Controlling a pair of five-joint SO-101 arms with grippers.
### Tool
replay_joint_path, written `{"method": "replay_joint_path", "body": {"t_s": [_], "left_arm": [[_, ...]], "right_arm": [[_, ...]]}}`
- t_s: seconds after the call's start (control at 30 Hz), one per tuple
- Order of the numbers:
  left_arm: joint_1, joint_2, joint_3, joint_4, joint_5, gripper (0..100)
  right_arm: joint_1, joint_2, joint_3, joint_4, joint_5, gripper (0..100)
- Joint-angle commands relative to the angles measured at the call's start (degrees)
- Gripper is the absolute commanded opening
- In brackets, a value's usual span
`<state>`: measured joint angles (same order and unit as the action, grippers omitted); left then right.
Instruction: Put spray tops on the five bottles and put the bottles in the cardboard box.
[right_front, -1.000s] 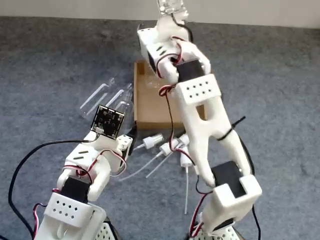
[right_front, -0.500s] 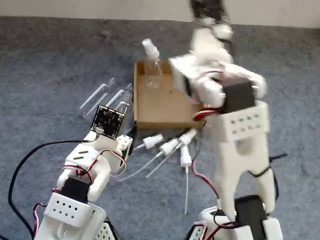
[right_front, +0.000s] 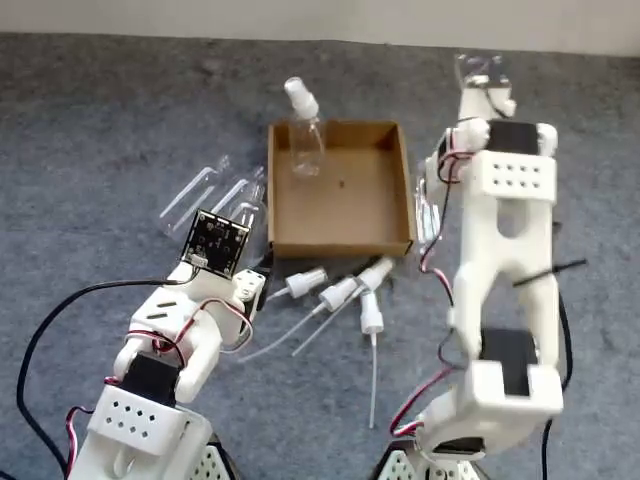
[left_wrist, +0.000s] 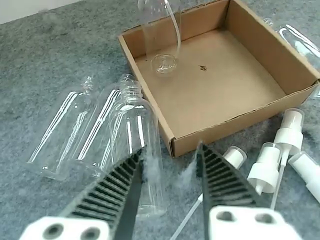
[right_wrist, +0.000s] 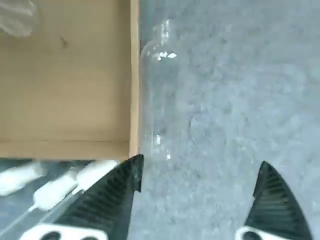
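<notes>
Inside the cardboard box (right_front: 350, 205), one capped bottle (right_front: 306, 140) stands upright. Right gripper (right_wrist: 200, 167), jaws wide and empty, hangs over an uncapped bottle (right_wrist: 159, 90) apparently touching the box wall. Left gripper (left_wrist: 169, 152), half open, holds nothing.

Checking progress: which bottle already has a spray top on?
The bottle standing inside the cardboard box; the others lie capless outside it.

- Capped bottle (left_wrist: 161, 35) in the cardboard box's (left_wrist: 235, 125) far-left corner: top cut off, left wrist view.
- Bare bottle (right_front: 424, 215) beside the box's right wall: partly behind right arm (right_front: 505, 250), high view.
- Spray tops (right_wrist: 55, 187), right wrist view: blurred, partly behind right gripper (right_wrist: 200, 165).
</notes>
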<state>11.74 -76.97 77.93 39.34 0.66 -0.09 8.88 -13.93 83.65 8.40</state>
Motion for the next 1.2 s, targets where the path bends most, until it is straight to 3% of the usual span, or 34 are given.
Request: {"method": "replay_joint_path", "body": {"t_s": [0.0,0.6,0.87,1.17], "left_arm": [[-0.9,-0.6,-0.5,-1.2,-0.3,12],[-0.9,-0.6,-0.4,-1.2,-0.3,12],[-0.9,-0.5,-0.4,-1.2,-0.3,12],[-0.9,-0.4,-0.4,-1.2,-0.3,12]], "right_arm": [[-0.2,3.4,-0.6,-5.2,0.9,29.5],[2.7,20.3,-0.5,-10.0,1.1,28.4],[12.5,20.2,-0.5,-9.4,1.3,1.0],[22.8,18.9,0.0,3.4,14.4,0.4]]}}
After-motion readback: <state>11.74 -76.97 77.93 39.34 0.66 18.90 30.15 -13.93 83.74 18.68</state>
